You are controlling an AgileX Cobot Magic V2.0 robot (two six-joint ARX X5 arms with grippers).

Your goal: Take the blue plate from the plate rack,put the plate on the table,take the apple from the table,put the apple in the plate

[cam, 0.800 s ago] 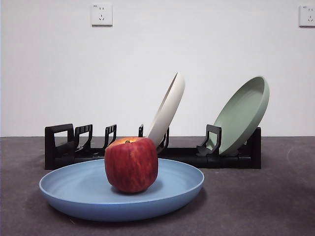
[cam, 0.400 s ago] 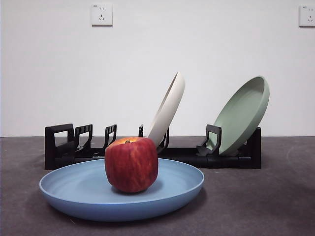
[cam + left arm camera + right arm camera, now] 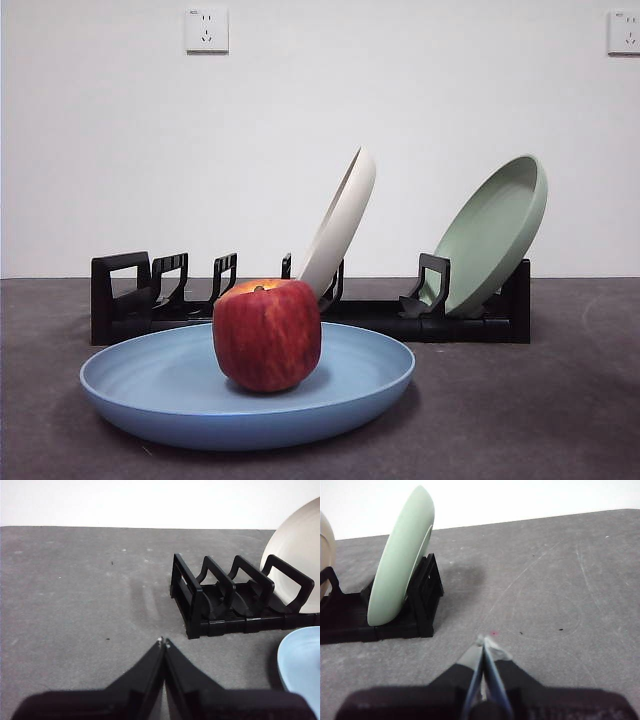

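The red apple [image 3: 266, 334] sits upright in the middle of the light-blue plate [image 3: 150, 385], which lies flat on the dark grey table [image 3: 520, 410] in front of the black plate rack [image 3: 130, 300]. An edge of the blue plate also shows in the left wrist view [image 3: 302, 665], next to the rack's end [image 3: 200, 605]. My left gripper [image 3: 163, 642] is shut and empty above bare table, beside the rack's end. My right gripper [image 3: 485, 642] is shut and empty above bare table, past the rack's other end [image 3: 427, 600]. Neither gripper shows in the front view.
A cream-white plate [image 3: 342, 222] leans in the rack's middle slots and a sage-green plate [image 3: 492, 235] leans at its right end; the green one also shows in the right wrist view [image 3: 402, 555]. A white wall with two sockets stands behind.
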